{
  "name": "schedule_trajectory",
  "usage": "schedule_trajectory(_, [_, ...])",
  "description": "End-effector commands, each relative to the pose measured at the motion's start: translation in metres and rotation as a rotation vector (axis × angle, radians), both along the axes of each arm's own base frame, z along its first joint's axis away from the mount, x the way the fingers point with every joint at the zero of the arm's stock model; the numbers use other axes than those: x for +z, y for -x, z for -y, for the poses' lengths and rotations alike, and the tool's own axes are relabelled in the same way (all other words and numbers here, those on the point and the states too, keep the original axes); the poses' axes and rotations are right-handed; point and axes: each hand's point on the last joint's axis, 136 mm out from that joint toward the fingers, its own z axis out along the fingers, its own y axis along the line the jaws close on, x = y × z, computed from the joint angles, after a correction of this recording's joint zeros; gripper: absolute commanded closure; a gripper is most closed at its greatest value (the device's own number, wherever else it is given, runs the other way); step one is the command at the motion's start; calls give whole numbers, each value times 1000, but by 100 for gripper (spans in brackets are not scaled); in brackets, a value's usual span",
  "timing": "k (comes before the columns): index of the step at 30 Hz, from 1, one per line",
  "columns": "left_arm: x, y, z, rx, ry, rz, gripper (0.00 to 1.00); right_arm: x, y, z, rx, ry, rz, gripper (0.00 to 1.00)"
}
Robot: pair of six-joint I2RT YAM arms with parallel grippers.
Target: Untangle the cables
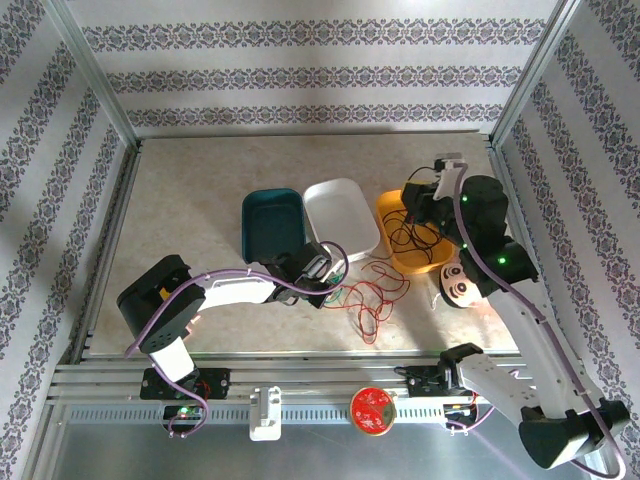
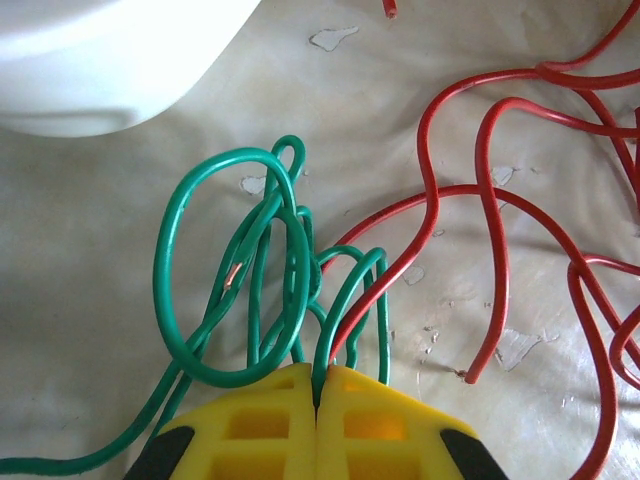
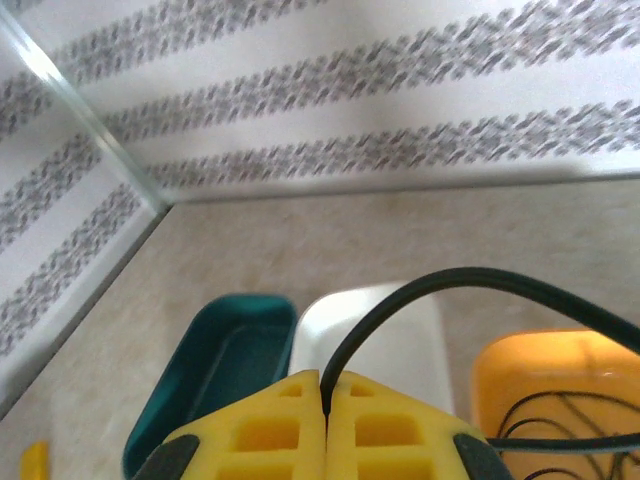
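Left claw [image 2: 318,385] clamped on green cable [image 2: 162,265], red cable [image 2: 491,250] crossing its loops. Right claw [image 3: 325,385] pinching black cable [image 3: 470,275] over orange tray [image 3: 540,365].

"How many tubs are on the beige counter [image 1: 200,200]?"

"Three shallow plastic tubs: one teal tub [image 1: 272,225], one white tub [image 1: 343,215] and one orange tub [image 1: 388,210]."

"And the wires?"

"Three thin, flexible ones, one of each colour: one thin red wire [image 2: 490,230], one thin green wire [image 2: 161,262] and one thin black wire [image 3: 470,272]."

"Arms?"

"Two: one left arm [image 1: 235,290] and one right arm [image 1: 525,325]. There is also one round red disc [image 1: 373,408] on the front rail."
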Motion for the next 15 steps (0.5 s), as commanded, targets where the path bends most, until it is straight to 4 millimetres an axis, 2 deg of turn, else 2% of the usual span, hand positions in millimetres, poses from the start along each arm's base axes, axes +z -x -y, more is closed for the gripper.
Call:
schedule_trajectory(1, [-8,6,-1,-13,-25,-19,100,23,-9,23,-101,-23,76,94])
schedule_trajectory(4, [-9,7,-1,-13,-24,-20,100,25,-14,35,-134,-41,85,94])
schedule_trajectory(7, [-8,6,-2,-11,-22,-18,100,16,-19,40,-150,-38,56,93])
schedule_trajectory(10, [-7,5,-1,-11,-19,-14,100,-16,-30,46,-184,-34,-30,93])
schedule_trajectory(15, [-8,5,0,-16,-19,-15,100,-89,-45,47,-218,-33,-230,93])
